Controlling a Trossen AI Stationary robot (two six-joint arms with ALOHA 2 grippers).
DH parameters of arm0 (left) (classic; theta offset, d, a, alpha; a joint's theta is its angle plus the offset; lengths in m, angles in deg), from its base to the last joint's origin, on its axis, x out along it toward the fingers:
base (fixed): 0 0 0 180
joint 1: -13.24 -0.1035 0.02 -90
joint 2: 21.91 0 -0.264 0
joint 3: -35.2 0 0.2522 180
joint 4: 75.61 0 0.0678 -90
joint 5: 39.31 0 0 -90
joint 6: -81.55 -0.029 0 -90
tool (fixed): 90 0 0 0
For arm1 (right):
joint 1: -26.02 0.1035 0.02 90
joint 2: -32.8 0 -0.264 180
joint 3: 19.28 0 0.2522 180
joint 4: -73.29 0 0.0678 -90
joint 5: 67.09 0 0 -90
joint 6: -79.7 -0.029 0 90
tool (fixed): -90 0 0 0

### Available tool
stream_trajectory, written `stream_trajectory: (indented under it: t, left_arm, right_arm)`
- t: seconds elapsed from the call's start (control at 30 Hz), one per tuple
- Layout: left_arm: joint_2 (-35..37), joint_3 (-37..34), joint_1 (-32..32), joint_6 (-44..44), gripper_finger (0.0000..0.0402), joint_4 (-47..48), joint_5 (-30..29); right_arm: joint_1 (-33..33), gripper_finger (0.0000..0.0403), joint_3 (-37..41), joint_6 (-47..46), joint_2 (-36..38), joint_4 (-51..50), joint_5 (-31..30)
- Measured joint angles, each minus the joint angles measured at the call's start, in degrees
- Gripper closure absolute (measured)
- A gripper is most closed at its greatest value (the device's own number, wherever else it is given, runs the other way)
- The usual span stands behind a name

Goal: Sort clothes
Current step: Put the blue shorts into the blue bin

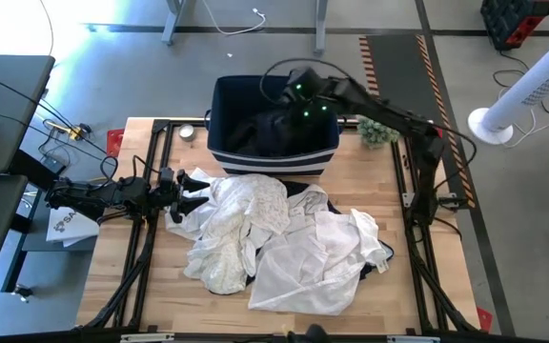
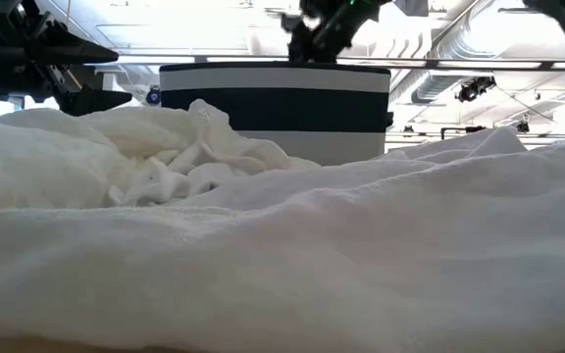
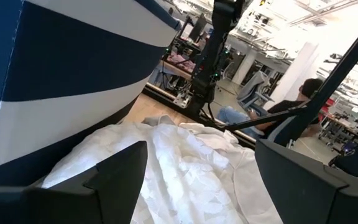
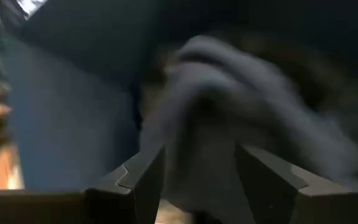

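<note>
from my seat the nearest thing is the pile of white clothes [image 1: 284,243], spread across the middle of the desk [image 1: 160,286] with its long axis running side to side. my left claw [image 1: 191,187] sits at the pile's left edge, spread wide, with white cloth lying below and beyond its empty fingers [image 3: 114,180]. that arm is stretched low and level from the left side, so it is the nearer one for the next white piece.

farther back, my right arm reaches from the right side over the striped bin [image 1: 273,143]. my right claw [image 1: 298,105] points down into it, fingers apart, a dark garment [image 4: 229,112] bunched just beyond them. i judge it released or nearly so.
</note>
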Motion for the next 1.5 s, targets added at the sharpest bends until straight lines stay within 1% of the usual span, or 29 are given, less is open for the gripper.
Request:
stream_trajectory:
  t: [0.1, 0.2, 0.33, 0.47, 0.53, 0.67, 0.7, 0.73, 0.83, 0.97, 1.1, 1.17, 1.33, 1.4, 1.5]
  left_arm:
    - [0.00, 0.00, 0.02, 0.72, 0.0106, 0.00, 0.00]
    - [0.00, 0.00, 0.02, 0.74, 0.0106, 0.00, 0.05]
    - [-0.02, 0.00, 0.02, 0.74, 0.0106, 0.00, 0.07]
    - [-0.01, 0.00, 0.00, 0.74, 0.0106, 0.01, 0.12]
    - [-0.01, 0.00, 0.00, 0.75, 0.0106, 0.00, 0.20]
    - [0.00, 0.00, 0.01, 1.82, 0.0106, 0.00, 0.18]
    - [0.00, 0.00, 0.02, 2.02, 0.0106, 0.02, 0.22]
    - [-0.02, 0.00, 0.02, 2.05, 0.0106, 0.02, 0.20]
    - [0.00, 0.00, 0.02, 2.08, 0.0106, 0.02, 0.20]
    - [-0.02, 0.00, 0.02, 2.12, 0.0106, 0.00, 0.20]
    - [-0.02, 0.00, 0.01, 2.57, 0.0106, 0.00, 0.19]
    - [-0.02, 0.00, 0.00, 3.43, 0.0106, 0.00, 0.20]
    - [0.00, 0.00, 0.02, 4.83, 0.0106, 0.00, 0.18]
    - [-0.02, 0.00, 0.02, 4.79, 0.0106, 0.00, 0.18]
    - [-0.02, 0.00, 0.02, 4.76, 0.0106, 0.00, 0.18]
  right_arm:
    - [-0.29, 0.0214, -0.42, -0.19, -1.66, -7.09, -0.12]
    - [-1.13, 0.0214, -0.50, -1.68, -1.70, -11.84, -0.11]
    - [-2.34, 0.0214, -0.53, -3.84, -0.70, -12.23, 0.10]
    - [-2.24, 0.0214, -0.61, -5.96, 0.83, -8.61, -0.59]
    - [-1.05, 0.0215, -0.62, -6.76, 0.99, -7.28, -2.83]
    - [3.63, 0.0215, -0.61, -4.79, 1.13, -5.59, -13.77]
    - [4.74, 0.0215, -0.58, -3.64, 0.71, -4.76, -15.51]
    - [5.57, 0.0215, -0.52, -2.68, 0.18, -3.80, -15.94]
    - [5.79, 0.0224, -0.11, -2.78, -3.63, -3.51, -14.91]
    - [3.86, 0.0251, 0.02, -3.22, -9.11, -3.74, -14.15]
    - [2.49, 0.0274, -0.13, -2.88, -13.54, -4.44, -7.46]
    - [2.31, 0.0279, -0.09, -2.72, -15.23, -5.19, -5.78]
    - [2.00, 0.0285, -0.64, -2.74, -14.47, -5.52, -5.70]
    - [1.88, 0.0285, -2.77, -2.04, -13.27, -6.24, -6.75]
    - [1.87, 0.0285, -8.22, -0.10, -10.31, -9.67, -9.43]
